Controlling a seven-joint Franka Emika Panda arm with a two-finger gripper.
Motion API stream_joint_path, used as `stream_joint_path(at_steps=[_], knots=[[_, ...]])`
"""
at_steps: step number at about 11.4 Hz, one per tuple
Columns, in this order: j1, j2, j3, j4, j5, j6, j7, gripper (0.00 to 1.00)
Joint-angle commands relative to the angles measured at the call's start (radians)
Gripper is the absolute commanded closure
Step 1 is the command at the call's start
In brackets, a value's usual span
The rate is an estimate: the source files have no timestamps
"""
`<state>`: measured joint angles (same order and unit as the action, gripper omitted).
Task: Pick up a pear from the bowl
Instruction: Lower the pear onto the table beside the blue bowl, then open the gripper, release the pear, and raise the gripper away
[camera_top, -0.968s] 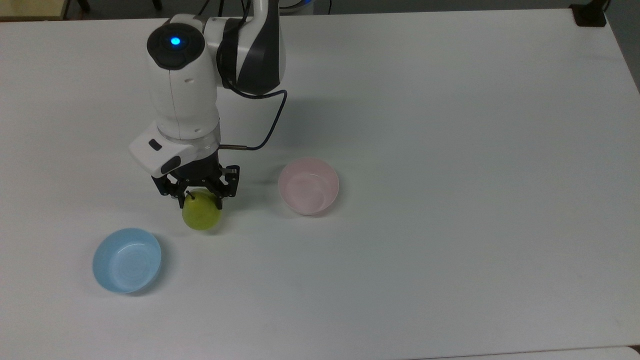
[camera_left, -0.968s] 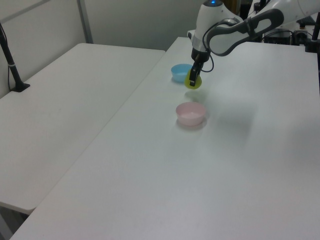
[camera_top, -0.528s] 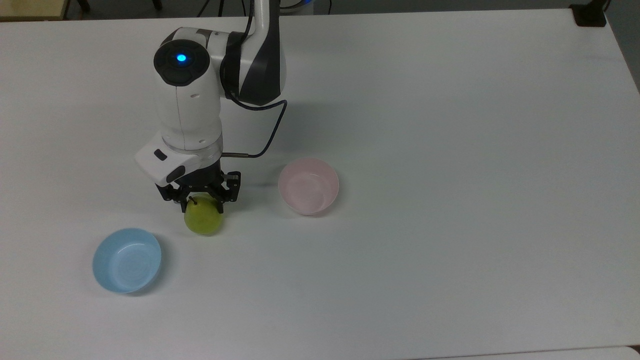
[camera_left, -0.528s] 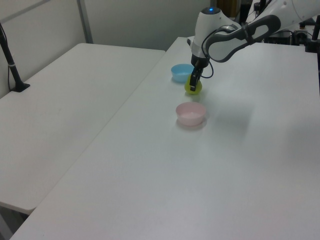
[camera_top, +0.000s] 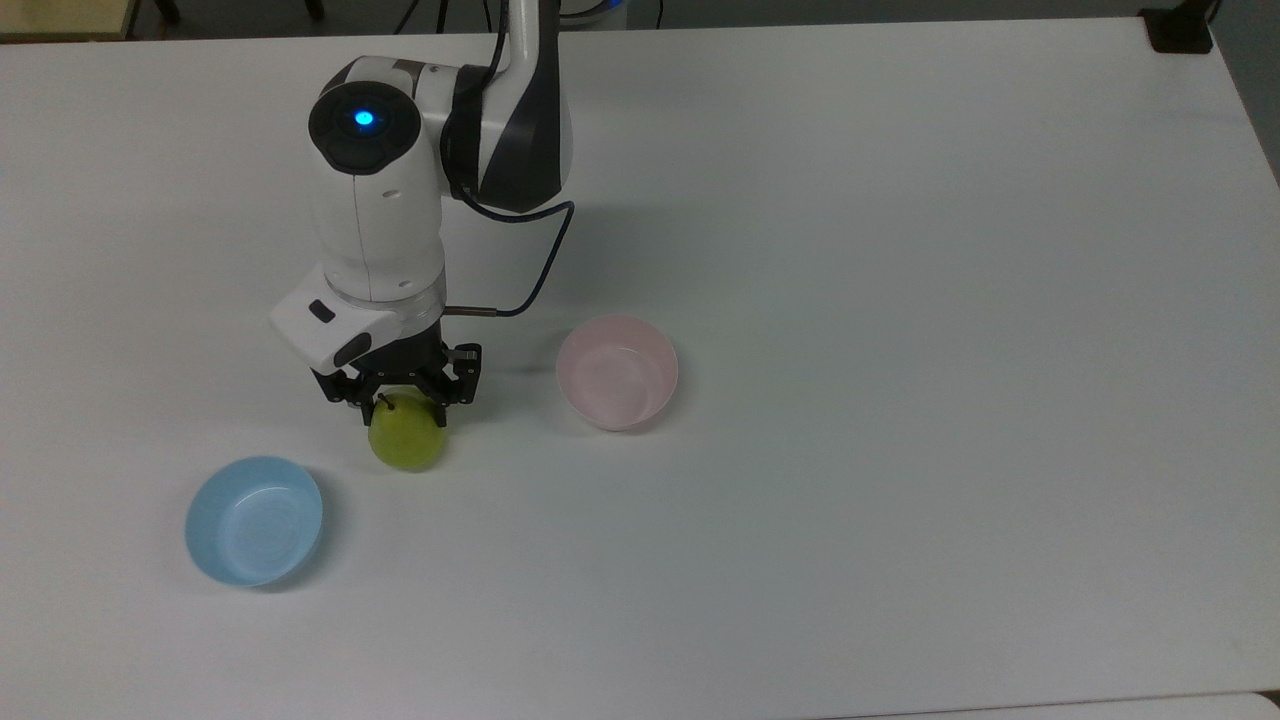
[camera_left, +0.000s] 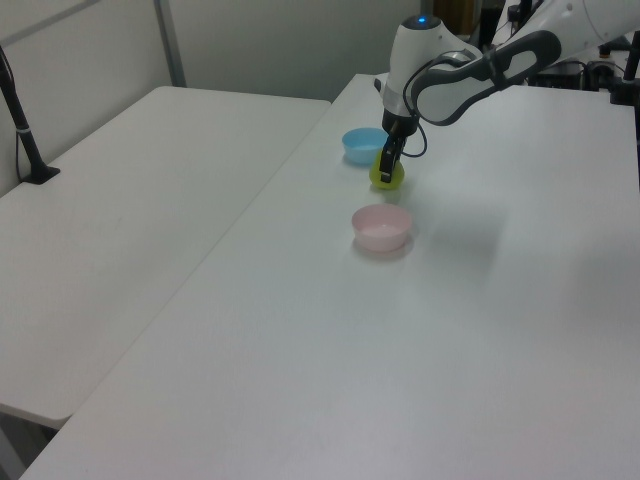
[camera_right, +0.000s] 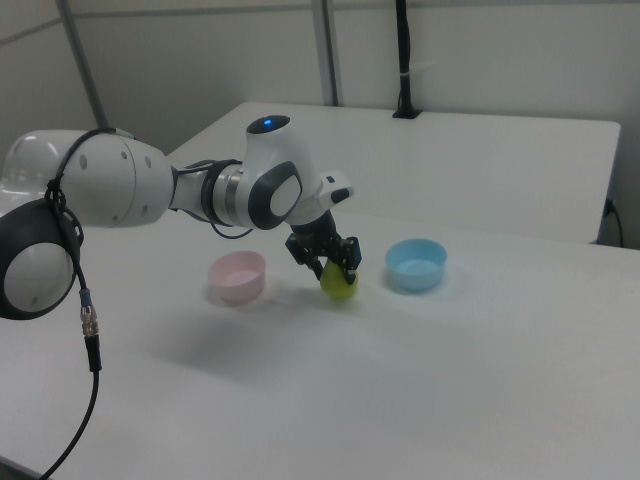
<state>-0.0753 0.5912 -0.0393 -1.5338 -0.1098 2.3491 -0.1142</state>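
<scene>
Top view: the gripper (camera_top: 404, 398) points down over the white table (camera_top: 900, 300), with the pear (camera_top: 407, 440) directly under it. The black fingers (camera_top: 437, 396) sit on either side of the pear's upper part, close around it, stem end up between them; the gripper is pinching the pear near its top. The short dark stem shows just at the fingers' inner edge.

The pear is outside both bowls. It sits between them on the table, with the pink bowl (camera_top: 617, 372) off to the top view's right and the light blue bowl (camera_top: 254, 520) lower and toward the top view's left. The pink bowl holds nothing, and so does the blue one. The pear touches neither bowl.

Right view: the gripper (camera_right: 336, 265) grips the pear (camera_right: 339, 285) from above. The pear's underside is at or just above the table surface; whether it rests on the table or hangs slightly clear cannot be told. The pink bowl (camera_right: 237, 276) lies toward the right view's left, the light blue bowl (camera_right: 415, 264) toward the right view's right.

Left view: the pear (camera_left: 386, 176) is seen beneath the gripper (camera_left: 385, 165), between the light blue bowl (camera_left: 362, 146) farther back and the pink bowl (camera_left: 381, 227) nearer the camera. The arm's white wrist segment stands nearly vertical above the gripper, a blue indicator light lit on top.
</scene>
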Motion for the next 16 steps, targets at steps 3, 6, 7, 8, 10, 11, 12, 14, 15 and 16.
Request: stream_joint_path(at_steps=[3, 6, 7, 8, 10, 11, 12, 14, 15, 16], knots=[[0.000, 0.004, -0.004, 0.008, -0.021, 0.013, -0.016, 0.16], [0.000, -0.004, -0.004, 0.009, -0.021, 0.007, -0.015, 0.12], [0.000, -0.011, -0.004, 0.009, -0.019, 0.004, -0.013, 0.07], [0.002, -0.025, -0.004, 0.008, -0.019, -0.002, -0.012, 0.05], [0.002, -0.063, -0.004, -0.005, -0.018, -0.005, -0.007, 0.00], [0.006, -0.094, -0.004, -0.014, -0.018, -0.022, 0.011, 0.00], [0.011, -0.119, -0.002, -0.011, -0.019, -0.080, 0.028, 0.00], [0.032, -0.189, 0.004, -0.009, -0.019, -0.180, 0.057, 0.00], [0.054, -0.223, 0.004, -0.008, -0.019, -0.241, 0.109, 0.00], [0.074, -0.256, 0.003, -0.008, -0.021, -0.290, 0.157, 0.00]])
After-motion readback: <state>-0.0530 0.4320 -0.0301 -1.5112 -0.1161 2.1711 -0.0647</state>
